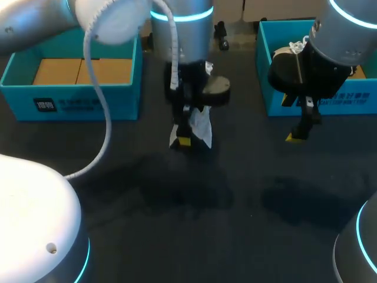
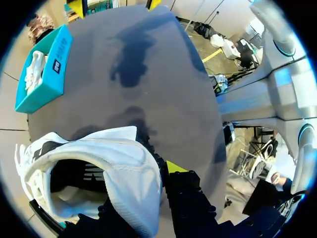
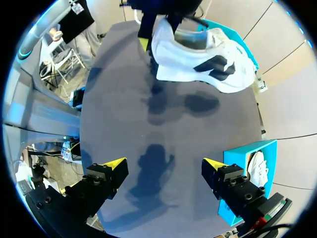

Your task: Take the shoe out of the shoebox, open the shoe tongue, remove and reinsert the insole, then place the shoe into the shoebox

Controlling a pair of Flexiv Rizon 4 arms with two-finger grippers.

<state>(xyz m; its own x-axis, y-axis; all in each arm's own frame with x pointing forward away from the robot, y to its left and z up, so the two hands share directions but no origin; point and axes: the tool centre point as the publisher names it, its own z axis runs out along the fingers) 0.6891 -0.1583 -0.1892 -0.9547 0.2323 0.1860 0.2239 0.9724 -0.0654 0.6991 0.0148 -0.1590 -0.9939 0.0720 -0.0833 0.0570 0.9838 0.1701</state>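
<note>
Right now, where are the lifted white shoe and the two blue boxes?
white shoe (image 3: pixel 183 67): right wrist view, on its white side, near the heel.
left blue box (image 1: pixel 88 101): head view, on its front wall.
right blue box (image 1: pixel 353 103): head view, on its front wall.

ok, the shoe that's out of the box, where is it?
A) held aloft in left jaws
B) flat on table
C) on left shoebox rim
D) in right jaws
A: the white shoe hangs clamped in the left jaws, its shadow on the table below; right jaws open, empty.
</note>
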